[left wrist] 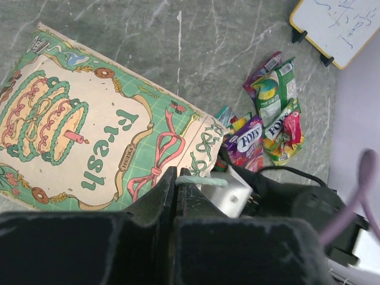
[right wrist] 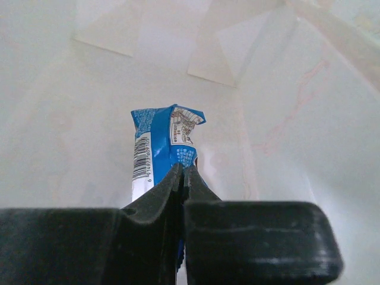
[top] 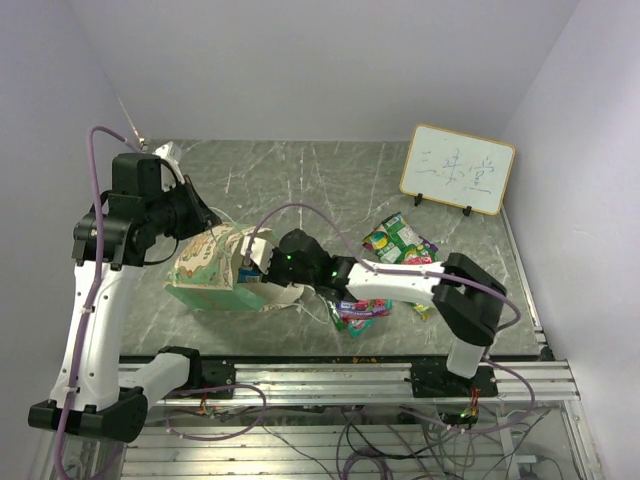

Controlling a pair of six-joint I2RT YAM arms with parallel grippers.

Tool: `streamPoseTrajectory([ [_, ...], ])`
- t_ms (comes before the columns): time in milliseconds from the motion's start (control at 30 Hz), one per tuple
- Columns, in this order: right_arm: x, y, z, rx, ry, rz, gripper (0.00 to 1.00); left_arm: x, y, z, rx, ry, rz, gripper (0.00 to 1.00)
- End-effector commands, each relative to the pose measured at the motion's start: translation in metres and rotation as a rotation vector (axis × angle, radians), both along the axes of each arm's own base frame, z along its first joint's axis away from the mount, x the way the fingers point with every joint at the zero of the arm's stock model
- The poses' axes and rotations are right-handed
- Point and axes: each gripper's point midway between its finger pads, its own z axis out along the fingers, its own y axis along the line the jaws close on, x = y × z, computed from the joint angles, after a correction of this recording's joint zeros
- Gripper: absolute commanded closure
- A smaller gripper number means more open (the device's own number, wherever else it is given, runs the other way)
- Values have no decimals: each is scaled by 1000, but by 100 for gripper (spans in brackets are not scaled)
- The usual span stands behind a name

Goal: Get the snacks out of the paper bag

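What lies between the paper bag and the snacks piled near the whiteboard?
The right arm's black wrist, reaching into the paper bag; the top view shows it.

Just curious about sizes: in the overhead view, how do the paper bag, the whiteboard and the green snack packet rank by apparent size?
1. paper bag and whiteboard: they look about alike; the bag is partly covered and the board is farther away, so unranked.
2. green snack packet: clearly smallest.

The bag point(left wrist: 89, 136) is matt printed paper, smooth cream inside. The snacks point(left wrist: 270, 122) at three o'clock are glossy crinkled plastic. The table point(top: 300, 175) is smooth, grey, marble-look. The whiteboard point(top: 458, 168) at two o'clock is smooth white, wood-look frame. The left gripper point(left wrist: 177, 176) and right gripper point(right wrist: 181, 173) are matt black plastic.
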Motion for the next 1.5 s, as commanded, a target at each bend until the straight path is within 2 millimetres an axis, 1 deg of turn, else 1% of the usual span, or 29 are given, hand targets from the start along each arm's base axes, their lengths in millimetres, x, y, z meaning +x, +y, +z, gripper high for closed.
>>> streamPoseTrajectory([
  [0,-18,-18,21,-40,56,19,100,10,4,12,-6,-43,43,93],
  [133,-21,-39,40,-48,31,-7,100,17,-3,10,-40,-41,29,93],
  [200,-20,-46,51,-54,5,-13,100,20,-6,9,-52,-43,20,93],
  [267,-15,-54,64,-56,-30,-46,100,23,-8,10,-62,-48,14,93],
  [333,-8,-62,81,-50,-74,-87,100,28,-11,12,-72,-48,5,93],
  [433,7,-78,119,-8,-144,-157,100,35,-19,19,-109,-49,-17,93],
  [500,17,-90,148,34,-190,-207,100,42,-25,30,-143,-63,-27,93],
  [600,29,-112,195,97,-256,-286,100,52,-36,50,-217,-89,-45,93],
  [633,33,-122,216,130,-287,-317,100,58,-40,60,-244,-109,-54,93],
  [733,44,-150,262,202,-364,-418,100,68,-47,82,-308,-137,-67,93],
  [800,53,-172,287,256,-393,-494,100,75,-46,100,-332,-170,-60,93],
  [867,61,-192,302,298,-402,-550,100,79,-36,110,-328,-195,-21,93],
  [900,63,-200,303,307,-402,-572,100,80,-29,112,-321,-203,2,93],
  [933,66,-207,300,304,-398,-594,100,79,-22,111,-310,-204,30,93],
  [1000,69,-217,288,288,-368,-628,100,73,-5,98,-264,-182,99,93],
  [1033,68,-220,281,279,-346,-635,100,69,3,87,-234,-167,130,93],
  [1067,66,-221,275,275,-323,-639,100,64,11,73,-203,-139,158,93],
  [1233,51,-229,250,286,-220,-640,100,30,40,6,-31,-17,253,93],
  [1333,40,-230,222,235,-135,-627,100,10,47,-23,12,48,273,93],
  [1400,30,-227,199,216,-50,-610,100,3,49,-32,21,69,282,92],
  [1467,17,-220,175,218,51,-570,100,-2,50,-36,29,84,288,91],
])
